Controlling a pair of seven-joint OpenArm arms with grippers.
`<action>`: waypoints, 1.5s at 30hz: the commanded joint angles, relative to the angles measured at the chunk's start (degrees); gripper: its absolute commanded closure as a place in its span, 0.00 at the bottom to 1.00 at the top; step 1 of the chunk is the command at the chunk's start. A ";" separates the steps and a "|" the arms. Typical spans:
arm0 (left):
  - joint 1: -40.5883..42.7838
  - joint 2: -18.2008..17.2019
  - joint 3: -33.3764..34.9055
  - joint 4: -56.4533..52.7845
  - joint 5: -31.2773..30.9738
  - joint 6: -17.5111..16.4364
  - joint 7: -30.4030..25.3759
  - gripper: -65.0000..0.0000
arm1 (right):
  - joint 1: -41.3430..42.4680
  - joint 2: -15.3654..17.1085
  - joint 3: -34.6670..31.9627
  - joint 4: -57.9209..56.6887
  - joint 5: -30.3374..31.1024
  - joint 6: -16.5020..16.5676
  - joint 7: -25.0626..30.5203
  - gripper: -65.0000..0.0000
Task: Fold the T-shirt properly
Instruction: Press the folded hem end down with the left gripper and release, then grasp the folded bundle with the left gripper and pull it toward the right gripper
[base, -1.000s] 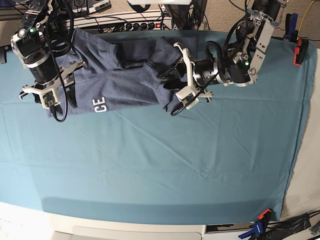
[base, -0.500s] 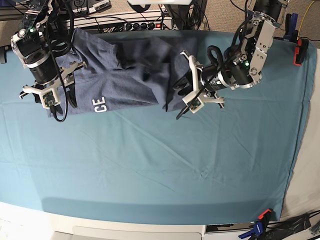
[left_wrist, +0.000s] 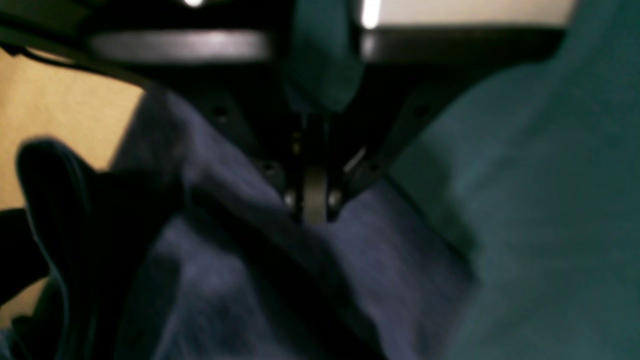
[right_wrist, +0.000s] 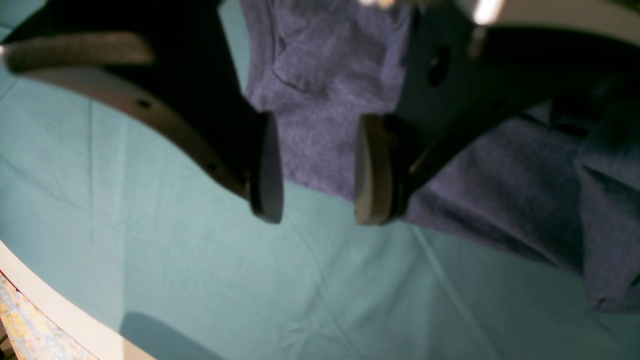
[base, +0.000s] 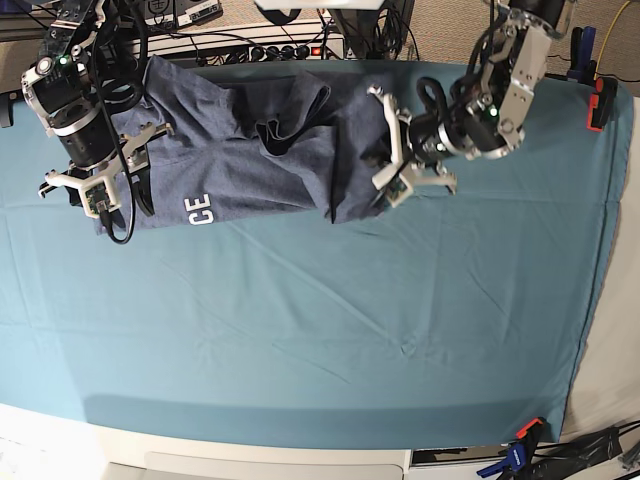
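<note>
Risk: left end effector (base: 388, 190), shut and empty above the T-shirt (base: 250, 150), may drag it crooked once it grips; right end effector (right_wrist: 315, 170) hangs apart, holding nothing

- Teal tablecloth (base: 330, 320) spreads beneath both end effectors, lightly creased.
- Power strip (base: 270, 50) sits beyond the cloth's far edge.
- Orange-and-blue clamp (base: 520, 448) grips the near corner, well apart from either end effector.
</note>
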 joint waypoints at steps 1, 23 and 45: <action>-0.09 -0.15 -0.13 1.11 -0.87 -0.22 -0.98 1.00 | 0.31 0.63 0.26 0.70 0.50 -0.33 1.29 0.62; 0.35 5.64 11.52 -0.07 9.68 4.31 -7.13 1.00 | 0.31 0.63 0.26 0.70 0.50 -0.33 1.29 0.62; -12.72 15.96 21.20 -9.20 18.86 5.29 -9.62 1.00 | 0.31 0.63 0.26 0.70 0.50 -0.31 1.29 0.62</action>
